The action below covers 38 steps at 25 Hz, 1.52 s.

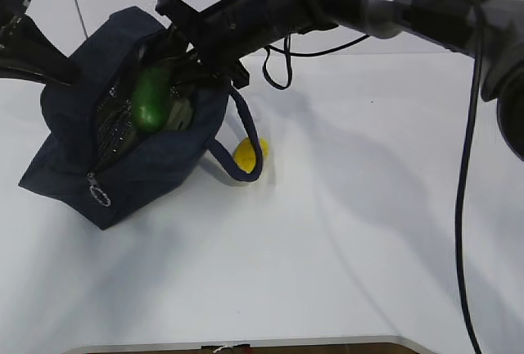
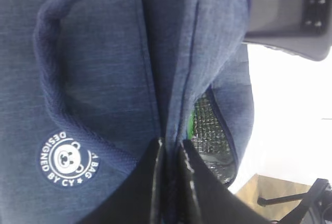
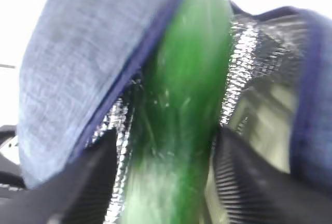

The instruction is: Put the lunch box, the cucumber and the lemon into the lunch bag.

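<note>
The lunch bag (image 1: 123, 149) sits on the white desk (image 1: 327, 231) at my left, its mouth gaping and the silvery lining showing. My left gripper (image 2: 171, 182) is pinched together on a fold of the bag's fabric at the rim, and I judge that is what holds the opening wide. My right gripper (image 3: 166, 182) reaches across into that mouth, its two fingers opening on either side of the cucumber (image 1: 151, 100), which stands nose-down in the bag with its upper end poking above the zipper line. So the cucumber is going in and I am letting go of it. Beside it inside the bag I can make out something pale and boxy, probably the lunch box (image 1: 178, 113), though it is too dark to be sure. The lemon (image 1: 250, 154) lies on the desk just beside the bag, under the drooping handle (image 1: 241, 137); that one is left to do.
</note>
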### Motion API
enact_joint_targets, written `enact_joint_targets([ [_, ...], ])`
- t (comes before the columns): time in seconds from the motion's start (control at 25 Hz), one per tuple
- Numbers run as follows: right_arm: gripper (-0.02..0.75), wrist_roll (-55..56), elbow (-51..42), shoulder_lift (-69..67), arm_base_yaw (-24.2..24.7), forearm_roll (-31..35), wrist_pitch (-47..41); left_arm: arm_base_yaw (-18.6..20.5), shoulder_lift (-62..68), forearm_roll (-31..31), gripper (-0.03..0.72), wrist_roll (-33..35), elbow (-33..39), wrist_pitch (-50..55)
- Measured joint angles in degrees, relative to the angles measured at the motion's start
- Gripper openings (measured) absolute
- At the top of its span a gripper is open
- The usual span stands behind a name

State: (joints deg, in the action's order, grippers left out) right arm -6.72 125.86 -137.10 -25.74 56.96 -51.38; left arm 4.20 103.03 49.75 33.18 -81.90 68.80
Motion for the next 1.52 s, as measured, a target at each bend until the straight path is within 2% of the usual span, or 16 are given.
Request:
enact_joint_targets([
  [0.2,0.470,-2.9,0.0,0.0,-1.0,0.3,2.7,0.0,0.0,0.0,0.008,0.0,0.0,0.0],
  [0.28,0.494,-3.1,0.0,0.0,-1.0,0.5,2.7,0.0,0.0,-0.3,0.008,0.0,0.0,0.0],
  [0.44,0.505,-3.7,0.0,0.0,-1.0,0.5,1.6,0.0,0.0,-0.6,0.008,0.0,0.0,0.0],
  [0.6,0.505,-10.9,0.0,0.0,-0.6,0.6,-2.9,0.0,0.0,-1.3,0.008,0.0,0.0,0.0],
  [0.88,0.505,-14.6,0.0,0.0,-0.6,-0.6,-9.7,0.1,0.0,-2.9,0.008,0.0,0.0,0.0],
  [1.12,0.505,-15.9,0.0,2.4,-0.6,-7.7,-14.0,0.1,0.0,-4.0,0.008,0.0,0.0,0.0],
  [1.32,0.505,-15.9,0.0,5.7,-0.6,-11.4,-17.3,0.1,0.0,-10.0,0.008,-2.7,0.0,-1.4],
  [1.52,0.506,-11.1,0.3,8.0,-0.6,-21.3,-18.8,0.3,0.0,-12.1,0.008,-4.0,0.0,-1.9],
])
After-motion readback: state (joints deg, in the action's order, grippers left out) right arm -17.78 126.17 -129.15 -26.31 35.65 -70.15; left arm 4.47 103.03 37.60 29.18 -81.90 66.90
